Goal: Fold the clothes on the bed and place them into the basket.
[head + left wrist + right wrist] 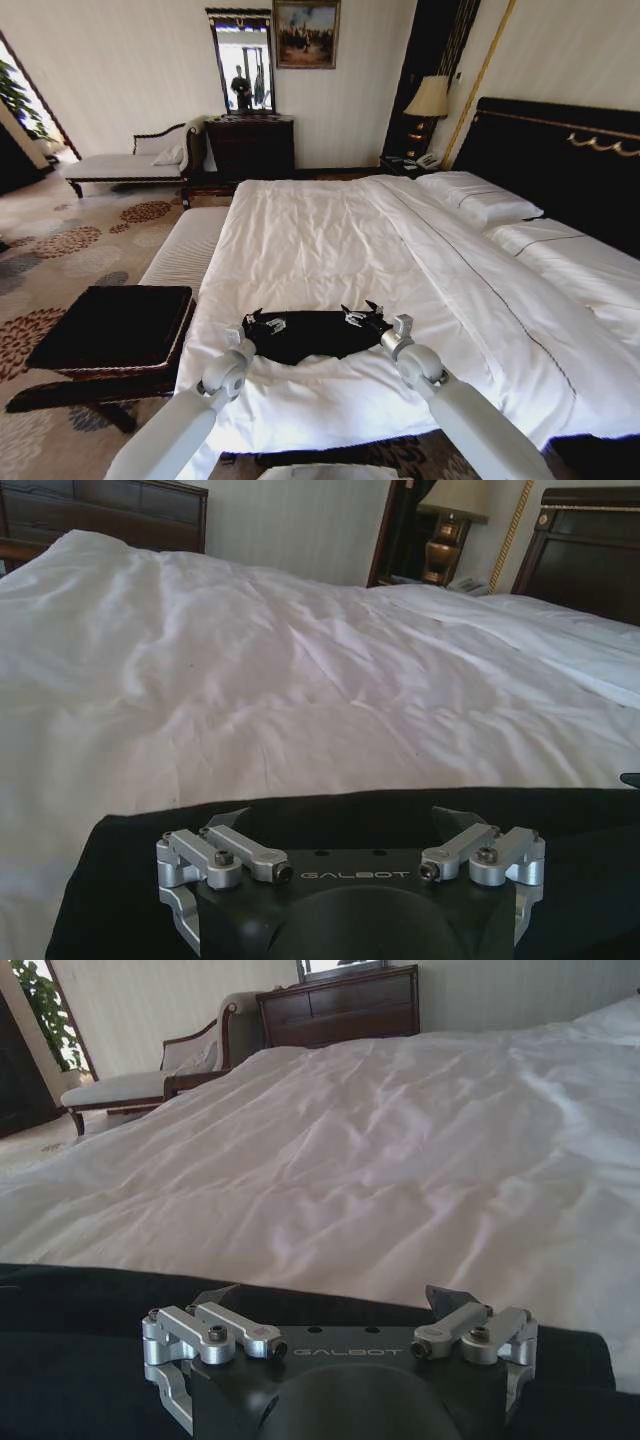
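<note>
Both arms reach low and forward over the bed (330, 240). The left gripper (262, 322) and right gripper (362, 316) hover just over the shirt (310, 336), jaws spread wide, shirt fabric lying between and beneath them, nothing clamped.

The robot has two thick, smooth, light grey arms with round silver joints. Its left black gripper with silver metal bars (340, 825) and its matching right black gripper (340, 1305) have small dark screws and the word GALBOT in white

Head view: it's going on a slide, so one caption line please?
Both grippers, left and right, open over the black T-shirt on the white bed, basket alongside.
</note>
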Available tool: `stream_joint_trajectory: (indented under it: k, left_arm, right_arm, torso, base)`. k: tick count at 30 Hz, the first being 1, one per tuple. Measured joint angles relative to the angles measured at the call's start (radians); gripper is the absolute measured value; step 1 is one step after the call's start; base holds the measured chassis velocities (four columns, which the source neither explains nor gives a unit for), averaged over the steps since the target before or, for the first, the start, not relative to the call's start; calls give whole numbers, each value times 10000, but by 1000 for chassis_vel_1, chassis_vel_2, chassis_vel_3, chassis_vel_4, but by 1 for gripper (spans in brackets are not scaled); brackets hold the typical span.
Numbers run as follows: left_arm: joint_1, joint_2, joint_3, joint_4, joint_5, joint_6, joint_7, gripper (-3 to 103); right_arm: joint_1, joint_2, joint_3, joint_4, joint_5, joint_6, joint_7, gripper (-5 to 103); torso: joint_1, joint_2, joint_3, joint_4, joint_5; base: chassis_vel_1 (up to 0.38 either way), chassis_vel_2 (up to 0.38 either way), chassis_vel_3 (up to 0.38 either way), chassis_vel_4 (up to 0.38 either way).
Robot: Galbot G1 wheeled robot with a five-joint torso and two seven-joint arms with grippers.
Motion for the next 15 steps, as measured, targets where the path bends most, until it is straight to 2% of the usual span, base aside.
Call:
stream_joint_trajectory:
  k: [5,15]
  left_arm:
    - [532,197,-28,-260,272,-102,42,100]
    - [2425,802,-891,-1277,562,-329,167,100]
  right_arm:
    - [-646,-177,-196,222,-428,-32,-86,100]
    - [-2837,-581,145,1482,-1338,151,-149,100]
  torso:
    - [0,0,-1,-3,0]
    - [-4,1,-3,-3,0]
  base:
    - [0,0,0,0]
    - [0,0,0,0]
